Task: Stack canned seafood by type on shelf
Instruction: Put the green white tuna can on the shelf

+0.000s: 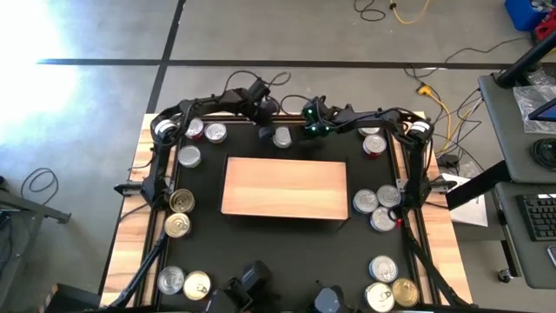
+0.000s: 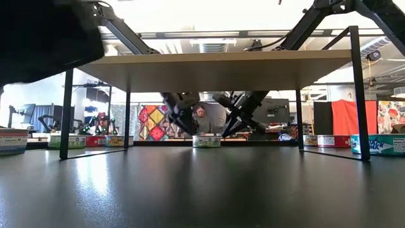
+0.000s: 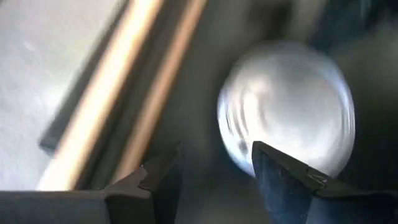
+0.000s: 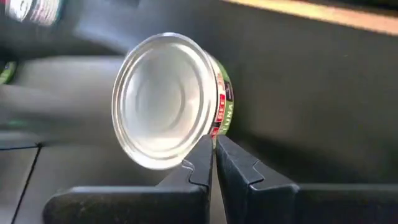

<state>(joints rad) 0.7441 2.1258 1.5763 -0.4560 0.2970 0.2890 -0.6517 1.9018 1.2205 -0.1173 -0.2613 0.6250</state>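
- Both your grippers met at the far edge of the black mat [image 1: 287,235], behind the shelf [image 1: 285,187], over one silver-lidded tin [image 1: 282,137].
- Your left gripper [image 3: 214,171] stood partly open, holding nothing, one finger [image 3: 280,180] in front of the tin's lid.
- Your right gripper [image 4: 213,155] was fully closed and empty, its tips just beside the tin's rim.
- The shelf top lay bare; the other tins [image 1: 375,202] sat in groups around the mat.
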